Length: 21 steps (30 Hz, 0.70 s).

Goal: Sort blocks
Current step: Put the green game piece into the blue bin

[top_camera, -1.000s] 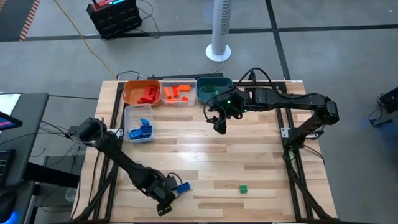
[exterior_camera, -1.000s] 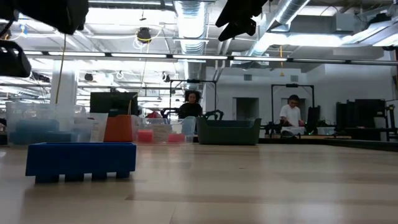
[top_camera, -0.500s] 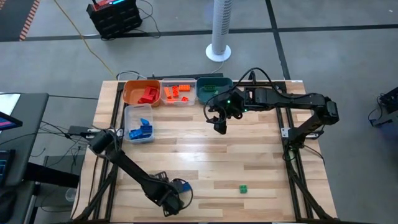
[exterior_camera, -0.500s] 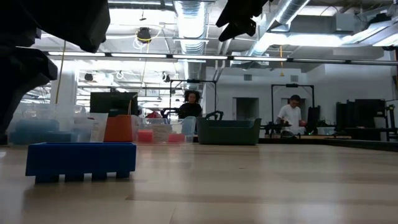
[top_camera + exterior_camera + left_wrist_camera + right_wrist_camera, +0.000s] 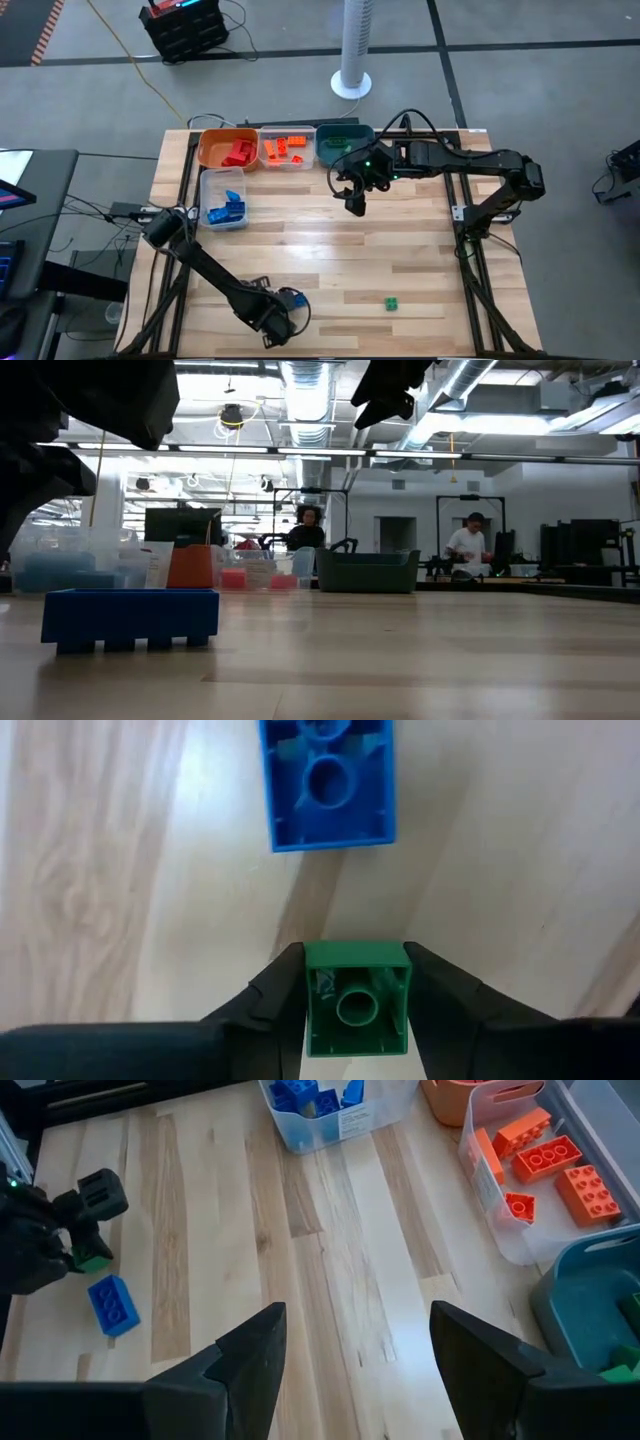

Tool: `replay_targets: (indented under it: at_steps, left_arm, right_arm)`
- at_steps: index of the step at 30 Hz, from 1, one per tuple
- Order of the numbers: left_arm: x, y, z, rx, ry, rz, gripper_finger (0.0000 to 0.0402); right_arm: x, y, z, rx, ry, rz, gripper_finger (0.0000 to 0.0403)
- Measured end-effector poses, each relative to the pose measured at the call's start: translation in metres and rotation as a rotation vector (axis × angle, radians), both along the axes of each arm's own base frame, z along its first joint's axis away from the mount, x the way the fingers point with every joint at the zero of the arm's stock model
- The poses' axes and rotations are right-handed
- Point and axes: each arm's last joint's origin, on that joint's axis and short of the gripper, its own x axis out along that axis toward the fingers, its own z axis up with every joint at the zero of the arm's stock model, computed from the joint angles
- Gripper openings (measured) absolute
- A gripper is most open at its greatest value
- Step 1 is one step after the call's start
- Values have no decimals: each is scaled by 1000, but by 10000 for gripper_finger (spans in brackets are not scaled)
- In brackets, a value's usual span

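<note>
A small green block [image 5: 356,995], hollow side up, stands between the fingers of my left gripper [image 5: 356,960], which points straight down near the table's front edge [image 5: 280,318]. Just beyond it a blue block [image 5: 330,782] lies flat on the wood [image 5: 293,298], large in the low view [image 5: 130,618]. Another green block [image 5: 392,302] lies alone to the right. My right gripper [image 5: 354,205] hangs open above the table by the teal bin [image 5: 343,143], holding nothing. My left gripper pinches the green block by two opposite side walls [image 5: 308,982], one finger on each. The fingers [image 5: 275,990] come from above, pointing down. In the right wrist view the block [image 5: 93,1263] looks to be down at the table; whether it rests there I cannot tell.
At the back left stand an orange bin [image 5: 228,150] with red blocks, a clear bin [image 5: 286,150] with orange blocks and the teal bin. A second clear bin [image 5: 224,200] with blue blocks stands in front of them. Bare wood lies across the middle.
My left gripper has come down and gone a little toward the table's right edge, next to the blue block, and is still moving. The blue block has not moved. My right gripper has kept still.
</note>
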Motion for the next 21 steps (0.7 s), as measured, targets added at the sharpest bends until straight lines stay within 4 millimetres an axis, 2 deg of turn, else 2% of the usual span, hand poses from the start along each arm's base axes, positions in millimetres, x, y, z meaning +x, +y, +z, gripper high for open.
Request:
replay_targets:
  at_steps: [6,11,15,21]
  left_arm:
    - [-6,12,3,68,77,-1,136]
    - [-10,33,20,169,100,-42,143]
    - [-9,59,43,272,70,-56,138]
    - [2,112,73,408,7,-102,138]
  right_arm:
    - [0,0,0,0,-1,1,254]
    - [0,0,0,0,-4,0,254]
    - [0,0,0,9,-5,3,254]
    - [-4,2,5,68,-26,-35,254]
